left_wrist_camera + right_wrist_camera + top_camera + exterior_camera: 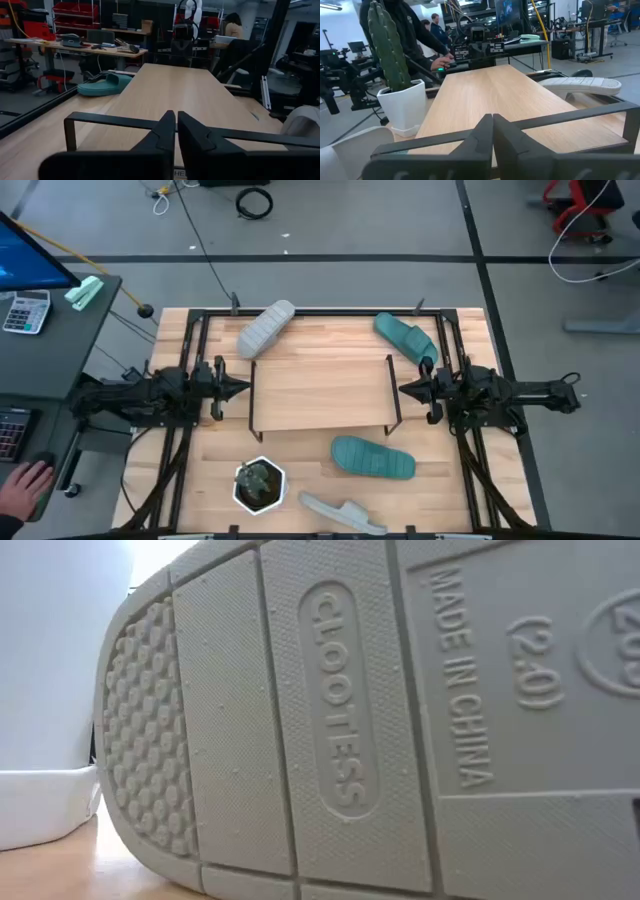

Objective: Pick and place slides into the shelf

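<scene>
Grey slide [400,720] fills the low view; shelf [320,392] bare, left tool [243,389] and right tool [404,390] both pinched closed, holding nothing.

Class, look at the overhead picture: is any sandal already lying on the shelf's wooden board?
No. The shelf is bare; all four slides lie on the table around it.

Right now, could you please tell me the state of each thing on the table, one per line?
Shelf: upright at the table's middle, board bare.
Far grey slide: on the table, sole up, off the shelf.
Far teal slide: on the table, off the shelf.
Near teal slide: sole up, on the table.
Near grey slide: on its side at the table's edge.
Potted plant: upright.
Left claw: shut, empty.
Right claw: shut, empty.
</scene>
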You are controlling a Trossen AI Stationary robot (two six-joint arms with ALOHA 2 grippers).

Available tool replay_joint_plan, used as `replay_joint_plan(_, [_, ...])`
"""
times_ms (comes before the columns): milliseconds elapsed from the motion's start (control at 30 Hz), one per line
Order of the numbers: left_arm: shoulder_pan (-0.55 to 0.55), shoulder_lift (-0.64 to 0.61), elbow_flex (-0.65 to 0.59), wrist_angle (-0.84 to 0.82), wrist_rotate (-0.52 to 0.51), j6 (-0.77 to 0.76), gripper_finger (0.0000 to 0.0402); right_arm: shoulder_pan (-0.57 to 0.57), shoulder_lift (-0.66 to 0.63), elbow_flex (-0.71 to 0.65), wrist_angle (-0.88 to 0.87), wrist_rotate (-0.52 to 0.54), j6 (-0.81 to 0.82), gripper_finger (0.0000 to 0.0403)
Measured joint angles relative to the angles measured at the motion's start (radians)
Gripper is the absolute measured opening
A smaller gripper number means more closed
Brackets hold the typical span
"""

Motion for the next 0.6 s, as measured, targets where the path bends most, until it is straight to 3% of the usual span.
replay_joint_plan(333, [0.0, 0.0, 0.0, 0.0, 0.0, 0.0, 0.0036, 0.0, 0.0, 0.0, 0.0, 0.0, 0.0, 0.0018])
replay_joint_plan(600, [0.0, 0.0, 0.0, 0.0, 0.0, 0.0, 0.0025, 0.0, 0.0, 0.0, 0.0, 0.0, 0.0, 0.0018])
